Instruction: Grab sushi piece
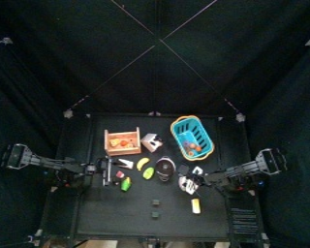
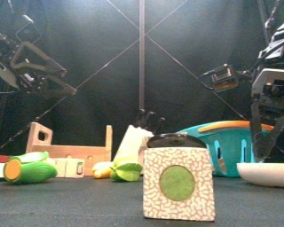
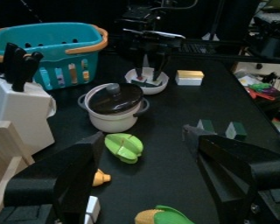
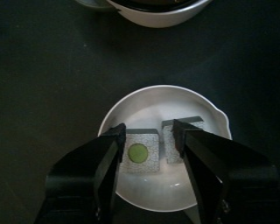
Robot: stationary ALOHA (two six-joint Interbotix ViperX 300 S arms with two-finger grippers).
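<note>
A sushi piece [image 4: 140,151], white rice with a green centre, lies in a white bowl [image 4: 149,103] at the table's front right. A second dark-edged piece [image 4: 181,127] lies beside it. My right gripper [image 4: 150,133] hangs low into the bowl, jaws open on either side of the sushi, not closed on it. The bowl also shows in the front view [image 2: 269,174] and the left wrist view [image 3: 149,86]. My left gripper [image 3: 145,150] is open and empty, resting at the table's left [image 1: 104,174].
A grey pot [image 3: 113,101], a green fruit [image 3: 122,147], a white knife block [image 3: 20,109] and a blue basket [image 3: 49,48] stand mid-table. A wooden crate [image 1: 121,142] stands at the back left. Another sushi-like roll [image 2: 177,182] stands at the front edge.
</note>
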